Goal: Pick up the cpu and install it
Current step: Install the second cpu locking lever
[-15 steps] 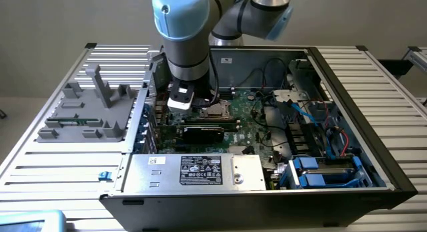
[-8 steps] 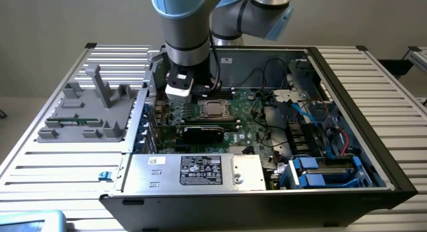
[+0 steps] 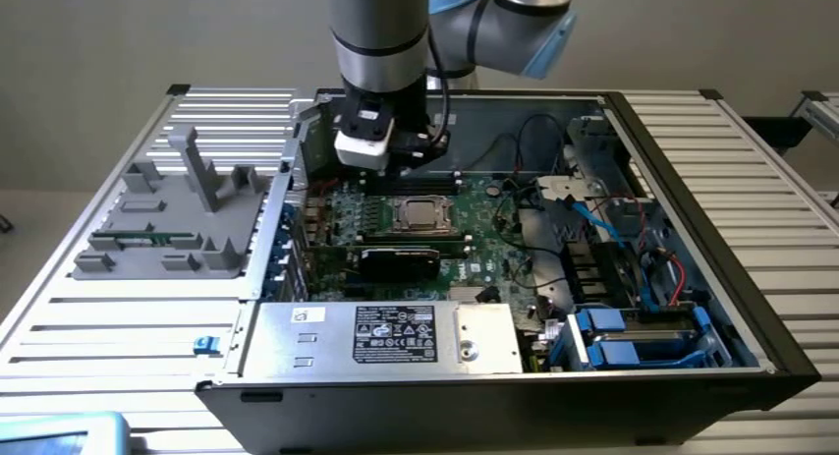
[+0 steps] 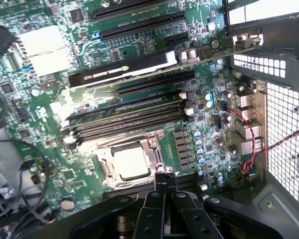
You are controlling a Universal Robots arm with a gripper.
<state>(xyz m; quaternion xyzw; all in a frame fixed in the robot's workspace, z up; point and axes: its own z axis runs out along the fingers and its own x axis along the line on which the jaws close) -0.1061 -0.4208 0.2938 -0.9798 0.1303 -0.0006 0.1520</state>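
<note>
Tool point(image 4: 162, 186) closed, empty, fingertips together just above edge of metal-framed black socket point(image 4: 157, 149). Small flat square silver-topped cpu point(image 4: 131, 163) seated in socket directly below tool, apparently already installed; green motherboard point(image 4: 55, 104) beneath.

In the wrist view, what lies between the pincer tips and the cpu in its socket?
In the wrist view, only the socket's metal frame lies between the shut pincer and the cpu; no other thing stands there.
</note>
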